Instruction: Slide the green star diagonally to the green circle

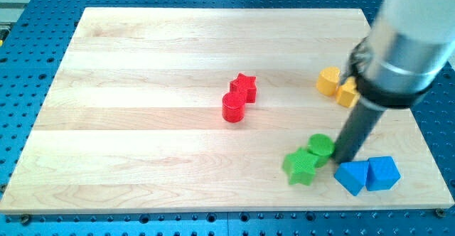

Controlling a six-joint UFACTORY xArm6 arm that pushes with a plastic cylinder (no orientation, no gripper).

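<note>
crowding the view's lower right: two blue blocks [367,174] beside tip [346,159]; two yellow blocks [338,86] above; red star [244,87] touching red cylinder [233,107] mid-board; green star [301,166] touching green circle [320,147]; tip just right of circle, rod only, gripping nothing

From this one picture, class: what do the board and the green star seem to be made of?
Board: likely pale wood with a smooth, low-sheen finish; parallel planks and grain streaks show. Green star: possibly plastic or painted wood, matte; uniform solid colour, no grain visible. The picture cannot settle which.
</note>
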